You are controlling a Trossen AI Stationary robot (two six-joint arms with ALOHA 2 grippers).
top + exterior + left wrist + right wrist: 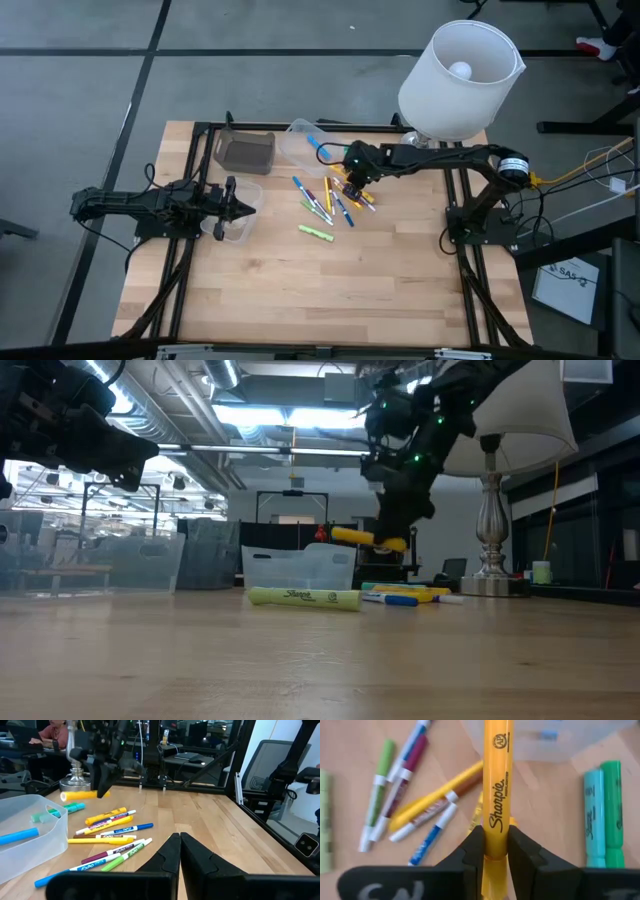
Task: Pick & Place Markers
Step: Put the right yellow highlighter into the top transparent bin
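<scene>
The yellow marker (497, 785), clamped crosswise by the right gripper (496, 847) above the pile near the table's (400, 300) far edge, should be kept level (left gripper (177, 847) pressed closed, idle) until carried over the clear container (300, 140).

Grey floor (300, 25) surrounds the wooden table (330, 290); a white-shaded lamp (460, 70) stands near what may be desks (187, 757).

Orange-yellow Sharpie highlighter (498, 785) held level above table, clamped between right gripper (495, 851) fingers. Thin markers (325, 198) in blue, yellow, purple, green scattered flat mid-table. Lime highlighter (303, 598) laid apart, nearer front edge. Teal and green highlighters (603, 810) laid side by side.
</scene>
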